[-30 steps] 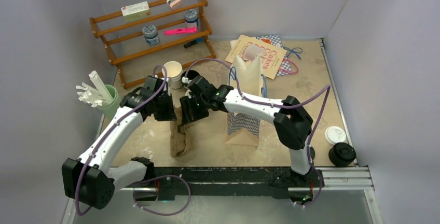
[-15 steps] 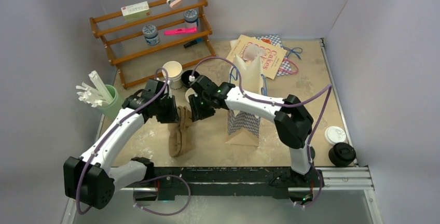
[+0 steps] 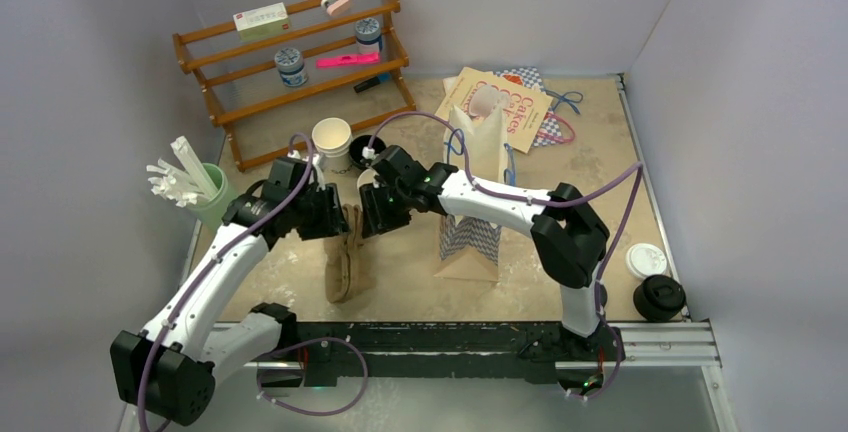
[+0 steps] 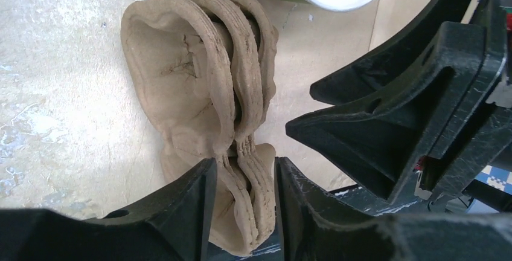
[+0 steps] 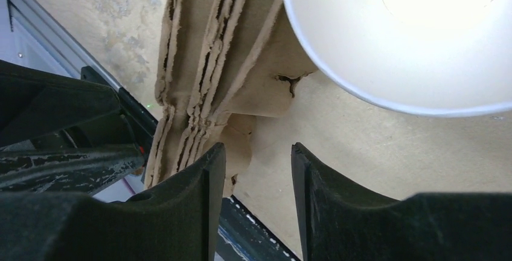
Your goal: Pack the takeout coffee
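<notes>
The takeout coffee, a black cup with a black lid, stands at the near right corner, far from both grippers. My left gripper is part open at the top end of a folded brown pulp cup carrier; in the left wrist view the carrier's layers fill the gap of the gripper. My right gripper faces it from the right. In the right wrist view that gripper is open and empty, with the carrier just beside its left finger.
A green cup with a white inside stands just behind the grippers. A white cup stands behind them. A tall paper bag stands to the right. A green cup of stirrers is at the left, a wooden rack at the back, a white lid near the coffee.
Both grippers have stayed almost where they were. The carrier's top end is still between them.
</notes>
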Robot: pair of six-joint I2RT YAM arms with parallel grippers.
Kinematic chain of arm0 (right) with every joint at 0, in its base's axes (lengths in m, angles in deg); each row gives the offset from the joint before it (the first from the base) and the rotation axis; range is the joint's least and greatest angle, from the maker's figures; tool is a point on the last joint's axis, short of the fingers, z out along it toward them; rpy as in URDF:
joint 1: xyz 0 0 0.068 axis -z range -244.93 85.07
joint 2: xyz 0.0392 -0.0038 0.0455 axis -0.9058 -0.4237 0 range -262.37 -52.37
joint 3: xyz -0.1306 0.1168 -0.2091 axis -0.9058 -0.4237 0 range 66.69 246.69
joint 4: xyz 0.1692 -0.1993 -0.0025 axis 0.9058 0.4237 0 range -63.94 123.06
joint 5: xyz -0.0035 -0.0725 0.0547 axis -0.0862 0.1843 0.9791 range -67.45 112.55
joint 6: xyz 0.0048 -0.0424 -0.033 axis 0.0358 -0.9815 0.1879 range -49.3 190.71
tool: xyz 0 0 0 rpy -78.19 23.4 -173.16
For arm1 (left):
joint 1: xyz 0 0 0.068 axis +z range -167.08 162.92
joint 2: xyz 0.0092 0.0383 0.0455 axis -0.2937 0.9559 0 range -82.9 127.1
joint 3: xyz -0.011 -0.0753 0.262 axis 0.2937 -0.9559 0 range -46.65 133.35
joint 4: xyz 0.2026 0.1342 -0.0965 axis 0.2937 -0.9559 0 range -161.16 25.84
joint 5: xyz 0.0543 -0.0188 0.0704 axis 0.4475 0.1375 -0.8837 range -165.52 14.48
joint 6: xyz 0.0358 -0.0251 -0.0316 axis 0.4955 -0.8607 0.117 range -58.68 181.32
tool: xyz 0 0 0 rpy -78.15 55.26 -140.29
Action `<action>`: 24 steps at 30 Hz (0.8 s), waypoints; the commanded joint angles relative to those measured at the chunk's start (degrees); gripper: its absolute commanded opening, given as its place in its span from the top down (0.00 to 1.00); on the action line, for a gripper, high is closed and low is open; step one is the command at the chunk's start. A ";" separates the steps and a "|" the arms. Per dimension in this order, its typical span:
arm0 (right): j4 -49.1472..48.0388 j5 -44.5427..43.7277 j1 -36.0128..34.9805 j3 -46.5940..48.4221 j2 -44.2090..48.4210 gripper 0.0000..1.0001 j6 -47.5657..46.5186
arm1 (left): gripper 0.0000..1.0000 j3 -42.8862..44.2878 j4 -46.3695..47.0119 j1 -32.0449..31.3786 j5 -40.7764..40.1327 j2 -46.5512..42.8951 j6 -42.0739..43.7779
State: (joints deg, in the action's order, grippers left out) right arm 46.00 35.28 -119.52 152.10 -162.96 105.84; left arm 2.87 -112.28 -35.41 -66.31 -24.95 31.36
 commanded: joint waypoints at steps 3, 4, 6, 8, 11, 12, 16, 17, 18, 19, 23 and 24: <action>-1.46 1.77 0.02 1.74 1.36 0.60 2.08 | 0.56 -1.51 2.71 0.40 -1.52 -1.31 -0.62; -1.25 1.23 0.03 2.09 1.02 0.61 2.42 | 0.56 -2.47 4.39 0.40 -1.30 -1.05 -1.07; -1.25 0.54 0.01 2.39 0.73 0.64 3.03 | 0.56 -3.71 7.10 0.40 -1.13 -0.40 -2.30; -1.77 0.40 0.01 2.37 0.68 0.64 3.52 | 0.56 -4.28 9.52 0.40 -1.11 -0.26 -2.88; -3.05 0.32 0.06 2.01 0.91 0.65 4.26 | 0.56 -4.69 12.68 0.40 -1.07 -0.56 -2.65; -3.48 0.28 0.01 1.96 0.90 0.65 4.46 | 0.56 -4.56 13.21 0.40 -0.99 -0.52 -2.48; -4.58 -0.76 0.01 2.31 0.66 0.65 5.71 | 0.57 -4.32 13.87 0.49 -1.59 0.52 -2.05; -4.64 -1.11 0.01 2.49 0.48 0.65 5.84 | 0.57 -4.38 14.04 0.47 -1.75 0.74 -1.96; -4.65 -1.39 0.12 2.74 0.23 0.65 6.02 | 0.58 -4.59 14.24 0.48 -1.89 1.17 -1.83; -4.62 -1.66 0.13 3.03 0.03 0.65 6.20 | 0.58 -4.75 14.54 0.49 -1.84 1.61 -1.66; -4.41 -2.41 0.30 3.92 -0.99 0.66 7.05 | 0.58 -4.62 14.72 0.49 -2.88 3.54 -1.10; -4.39 -2.56 0.32 4.09 -1.26 0.67 7.24 | 0.58 -4.49 14.76 0.49 -3.03 3.90 -0.95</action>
State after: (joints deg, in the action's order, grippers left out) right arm 42.55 34.43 -119.50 153.23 -163.09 111.35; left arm -1.70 -99.96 -35.41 -67.95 -22.35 29.44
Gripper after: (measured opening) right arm 0.339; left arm 0.422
